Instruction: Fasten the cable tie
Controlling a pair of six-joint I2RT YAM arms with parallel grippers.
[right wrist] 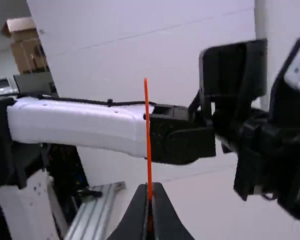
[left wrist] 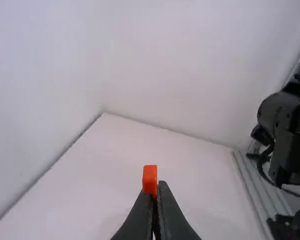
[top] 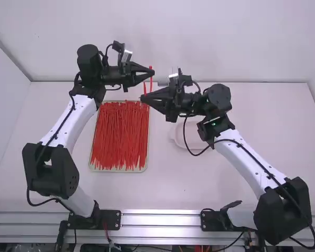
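Looking down, high view:
- left gripper (top: 148,75): raised off the white table (top: 252,121), past the far end of the tray, fingers pressed together on the thin red plastic cable tie (top: 151,73)
- right gripper (top: 143,97): reaches across from the right, tip just below the left gripper's, also pinching the tie
- tie: in the air between the two tips, roughly upright, clear of the table
- tan rectangular tray (top: 118,170): flat on the table left of middle, holds a heap of loose red cable ties (top: 121,134)

Left wrist view:
- left gripper (left wrist: 154,194): fingers squeezed together with no gap
- tie (left wrist: 150,178): its blocky head end pokes out just past the fingertips, pinched at its base
- table (left wrist: 140,145): white surface lies behind

Right wrist view:
- right gripper (right wrist: 149,194): fingers clamped on the tie's thin strip
- tie (right wrist: 147,130): narrow strip stands straight out of the fingertips, far tip free
- left arm's white link (right wrist: 75,125): crosses behind the strip
- threading: cannot tell whether the strip has entered the head
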